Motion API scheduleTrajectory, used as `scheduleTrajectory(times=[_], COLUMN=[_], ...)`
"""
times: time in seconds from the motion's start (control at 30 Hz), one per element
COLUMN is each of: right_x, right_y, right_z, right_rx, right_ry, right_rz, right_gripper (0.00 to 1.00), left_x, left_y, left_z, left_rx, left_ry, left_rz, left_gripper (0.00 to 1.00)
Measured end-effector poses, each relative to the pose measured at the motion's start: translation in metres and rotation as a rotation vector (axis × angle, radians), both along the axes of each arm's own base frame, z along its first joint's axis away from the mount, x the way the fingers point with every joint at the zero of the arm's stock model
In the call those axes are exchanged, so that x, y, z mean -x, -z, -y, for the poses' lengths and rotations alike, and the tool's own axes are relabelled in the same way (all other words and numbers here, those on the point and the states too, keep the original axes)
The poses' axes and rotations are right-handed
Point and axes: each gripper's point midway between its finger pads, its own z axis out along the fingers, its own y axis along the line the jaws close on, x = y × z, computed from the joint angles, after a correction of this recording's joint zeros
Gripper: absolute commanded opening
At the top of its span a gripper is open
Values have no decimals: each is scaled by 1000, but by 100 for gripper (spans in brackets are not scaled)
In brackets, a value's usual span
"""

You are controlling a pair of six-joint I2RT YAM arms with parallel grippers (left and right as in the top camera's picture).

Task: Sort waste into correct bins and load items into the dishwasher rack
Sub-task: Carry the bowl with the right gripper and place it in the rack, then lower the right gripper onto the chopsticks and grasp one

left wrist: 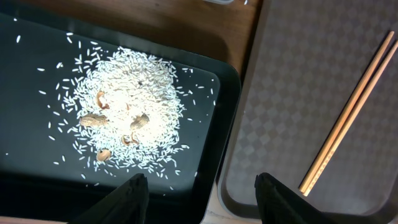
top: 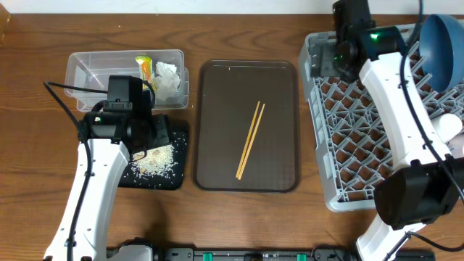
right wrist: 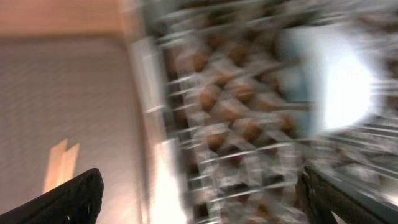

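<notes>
left gripper: the left gripper [left wrist: 200, 190] hovers over the right edge of the black tray [left wrist: 18, 186]; fingers partly apart, nothing between them
right gripper: the right gripper [right wrist: 199, 186] is over the rack [top: 348, 138], toward its 10 o'clock corner; fingers spread wide, nothing between; wrist view badly blurred
rice: the rice [left wrist: 124, 99] sits heaped in the black tray with loose grains round it and a few brown bits [left wrist: 93, 120] mixed in; it looks like food waste kept apart from the dry rubbish
clear tub: the clear tub [top: 80, 69] is at 10 o'clock on the table, touching or just beside the black tray's far edge; cannot tell which
wrapper: the yellow-green wrapper [top: 145, 67] lies in the tub at its 3 o'clock end
tissue: the white tissue [top: 168, 78] lies in the tub just beside the wrapper; dry waste grouped together
chopsticks: the chopsticks [top: 250, 140] lie side by side on the brown tray [top: 217, 130] at table centre, slanted from 7 to 1 o'clock; not yet in the rack
rack: at 3 o'clock on the table
dark blue bowl: the dark blue bowl [top: 444, 47] stands tilted on edge among the pegs at the rack's 1 o'clock corner; judged propped that way to drain
light blue item: a light blue item [right wrist: 311, 74] rests among the pegs; too blurred to name
step judged: waste looks sorted; chopsticks look like the last item to load
risk: thin sticks lying flat on the tray, likely hard to pinch
</notes>
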Motion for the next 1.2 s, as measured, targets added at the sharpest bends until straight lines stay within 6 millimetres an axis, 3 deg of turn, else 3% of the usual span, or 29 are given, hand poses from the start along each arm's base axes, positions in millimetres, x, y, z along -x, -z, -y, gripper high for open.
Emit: scheduleTrajectory(times=[0.23, 0.43, 0.57, 0.73, 0.93, 1.2], right_x=[36, 69, 87, 96, 101, 102], right_y=[17, 54, 91, 125, 145, 153], right_z=[-89, -135, -145, -152, -154, -146], right_rx=[-154, -144, -83, -38, 5, 41], right_ry=[-219, -208, -102, -14, 47, 97], right_rz=[-129, -281, -397, -467, -491, -488], right_gripper=[91, 92, 95, 96, 96, 95], left_x=[0, 0, 0, 0, 0, 0], left_y=[0, 0, 0, 0, 0, 0], left_z=[0, 0, 0, 0, 0, 0], left_rx=[0, 0, 0, 0, 0, 0], left_ry=[0, 0, 0, 0, 0, -1], left_rz=[0, 0, 0, 0, 0, 0], left_gripper=[58, 58, 58, 59, 59, 59])
